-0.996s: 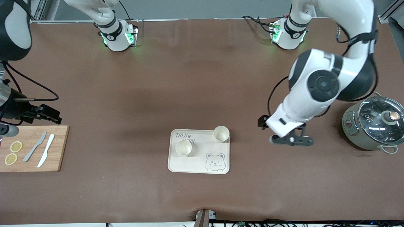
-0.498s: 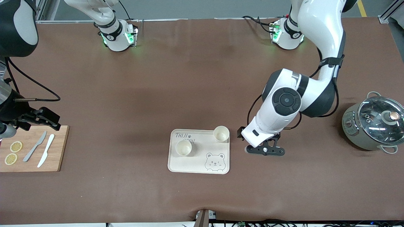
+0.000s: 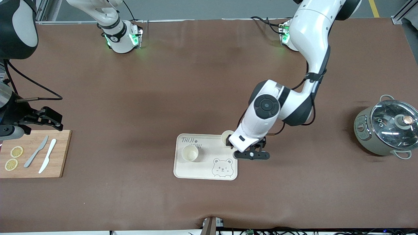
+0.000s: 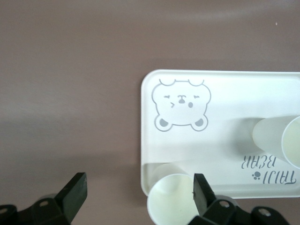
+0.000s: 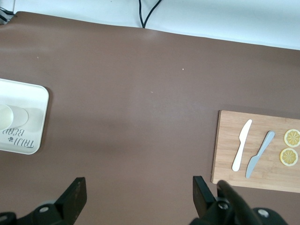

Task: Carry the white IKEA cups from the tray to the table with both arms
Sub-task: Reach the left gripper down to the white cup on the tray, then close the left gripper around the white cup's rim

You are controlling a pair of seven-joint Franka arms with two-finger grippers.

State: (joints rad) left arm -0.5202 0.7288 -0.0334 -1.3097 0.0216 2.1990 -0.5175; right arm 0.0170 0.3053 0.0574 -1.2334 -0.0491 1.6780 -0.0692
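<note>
Two white IKEA cups stand upright on the cream bear tray [image 3: 205,171]. One cup [image 3: 190,152] is by the tray's lettering, the other [image 3: 225,136] is at the tray's corner toward the left arm's end, partly hidden by the left wrist. My left gripper [image 3: 250,154] is open and hovers over that tray edge. In the left wrist view one fingertip [image 4: 200,191] is right beside the corner cup's [image 4: 171,204] rim, and the cup sits off-centre below my left gripper [image 4: 138,194]. My right gripper [image 3: 52,120] is open and empty, above the cutting board's edge; the right arm waits.
A bamboo cutting board [image 3: 58,153] with two knives and lemon slices lies at the right arm's end. A grey pot with a glass lid [image 3: 387,130] stands at the left arm's end. The right wrist view shows the board [image 5: 225,150] and the tray's corner [image 5: 33,122].
The left arm has swung from near the pot toward the tray, and its open gripper is now coming down toward the corner cup. The right arm has hardly moved.
</note>
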